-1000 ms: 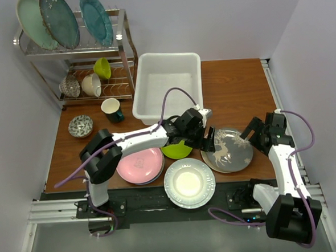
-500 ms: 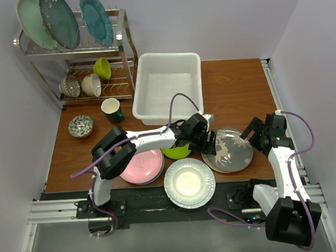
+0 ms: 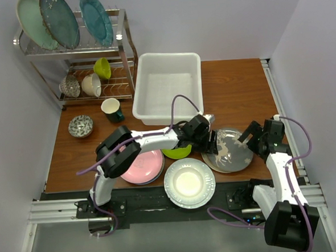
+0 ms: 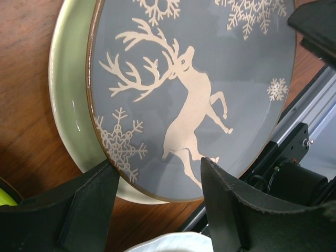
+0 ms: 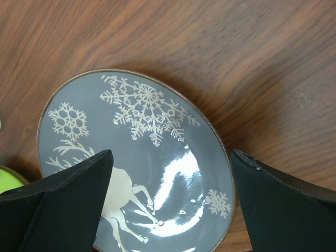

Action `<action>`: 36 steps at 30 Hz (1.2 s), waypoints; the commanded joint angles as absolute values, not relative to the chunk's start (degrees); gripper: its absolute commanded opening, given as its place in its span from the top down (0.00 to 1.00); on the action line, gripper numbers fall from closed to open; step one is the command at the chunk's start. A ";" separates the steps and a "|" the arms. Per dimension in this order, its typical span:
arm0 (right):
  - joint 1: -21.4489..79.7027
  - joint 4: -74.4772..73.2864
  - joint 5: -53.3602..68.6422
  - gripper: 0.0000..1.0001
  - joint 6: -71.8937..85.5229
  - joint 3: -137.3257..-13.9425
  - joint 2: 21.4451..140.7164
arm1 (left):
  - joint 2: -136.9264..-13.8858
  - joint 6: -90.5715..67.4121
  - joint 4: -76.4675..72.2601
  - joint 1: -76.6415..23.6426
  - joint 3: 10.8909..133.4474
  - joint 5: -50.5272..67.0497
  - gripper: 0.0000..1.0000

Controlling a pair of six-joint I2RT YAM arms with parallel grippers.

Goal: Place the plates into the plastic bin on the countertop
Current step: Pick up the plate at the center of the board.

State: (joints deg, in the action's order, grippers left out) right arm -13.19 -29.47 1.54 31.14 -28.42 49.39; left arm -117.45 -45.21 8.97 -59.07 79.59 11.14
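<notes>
The plastic bin (image 3: 166,85) is set at the back of the desk (image 3: 234,93), only its white floor showing. The grey deer plate (image 3: 231,149), stacked on a cream plate (image 4: 65,94), is straddled at its rim by the parted left claw (image 4: 160,173); the wide-open right claw (image 5: 169,157) is held above it.

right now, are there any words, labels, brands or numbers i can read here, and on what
None: no word, number or brand can be read in any view.
The grey plate bears only pictures, a white deer and snowflakes.
The pink plate has a faint mark at its middle, too small to make out.
</notes>
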 commanded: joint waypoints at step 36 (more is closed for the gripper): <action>-13.45 -23.12 15.55 0.04 30.68 -24.43 47.11 | -113.56 -59.15 -6.51 -63.01 70.75 3.44 0.75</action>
State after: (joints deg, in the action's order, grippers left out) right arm -14.28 -23.97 5.74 29.04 -24.82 47.59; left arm -115.52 -61.28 -7.29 -59.51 67.79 4.56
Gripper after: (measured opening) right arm 0.966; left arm 0.276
